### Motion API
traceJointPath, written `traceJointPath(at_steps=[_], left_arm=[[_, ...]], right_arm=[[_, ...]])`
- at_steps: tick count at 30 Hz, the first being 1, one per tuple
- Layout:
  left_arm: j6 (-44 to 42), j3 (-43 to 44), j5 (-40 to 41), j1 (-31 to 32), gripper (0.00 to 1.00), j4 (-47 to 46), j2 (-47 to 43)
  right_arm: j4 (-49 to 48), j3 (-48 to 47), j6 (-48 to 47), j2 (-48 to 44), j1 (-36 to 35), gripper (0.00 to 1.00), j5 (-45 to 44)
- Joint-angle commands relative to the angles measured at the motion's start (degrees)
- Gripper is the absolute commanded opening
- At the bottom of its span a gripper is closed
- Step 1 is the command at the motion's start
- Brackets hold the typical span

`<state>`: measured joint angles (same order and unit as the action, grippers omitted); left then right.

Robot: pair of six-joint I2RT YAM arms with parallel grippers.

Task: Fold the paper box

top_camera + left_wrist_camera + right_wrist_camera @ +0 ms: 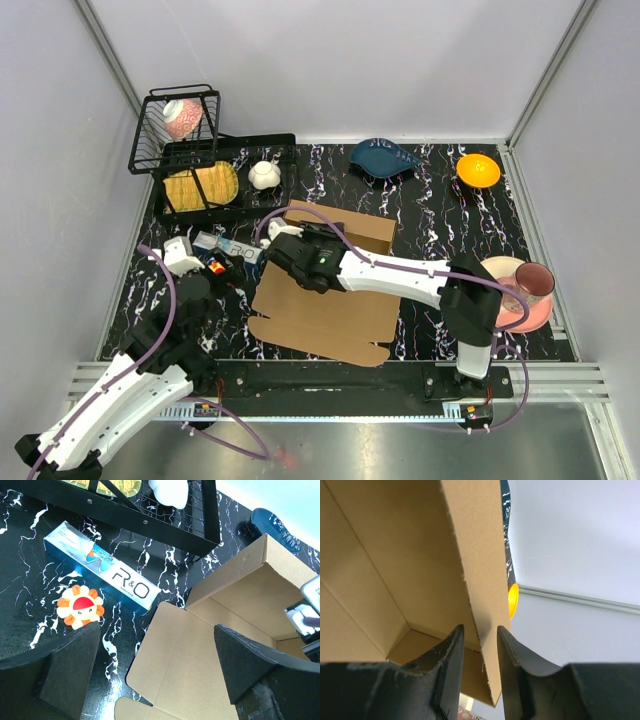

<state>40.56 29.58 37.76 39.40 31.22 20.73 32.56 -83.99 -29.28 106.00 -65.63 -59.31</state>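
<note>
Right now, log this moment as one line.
paper box: partly folded, one wall raised | right gripper: part open at that wall's edge | left gripper: open, empty, left of box

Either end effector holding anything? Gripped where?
Right end effector holds nothing yet, its fingers part open at the edge of a raised side wall of the plain brown corrugated cardboard box. Left end effector is open, holding nothing.

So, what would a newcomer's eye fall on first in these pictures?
The brown box in the middle of the black marbled table, half folded, its far side raised. The right gripper is part open at a raised wall's edge, while the left gripper hangs open at the box's left side. The orange bowl glows at the far right corner.
</note>
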Motion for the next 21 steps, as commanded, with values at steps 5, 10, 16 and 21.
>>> traceJointPath(at_steps=[5,10,16,21], left_arm=[[-0.74,1.97,1.00,0.15,0.99,-0.20,1.06],[-1.09,2.06,1.00,0.15,0.99,-0.29,1.77],[-1.27,2.23,0.91,0.15,0.99,-0.46,1.68],[-1.53,3.81,2.05,0.15,0.99,-0.46,0.98]], right_arm=[[-6.80,-0.48,-5.52,1.14,2.60,0.43,-4.94],[-6.98,-0.48,-5.35,1.76,3.84,0.37,-4.50],[-7.24,0.14,-5.79,2.11,4.54,0.24,-4.59],[-7.33,-0.12,-6.75,1.94,4.63,0.10,-6.33]])
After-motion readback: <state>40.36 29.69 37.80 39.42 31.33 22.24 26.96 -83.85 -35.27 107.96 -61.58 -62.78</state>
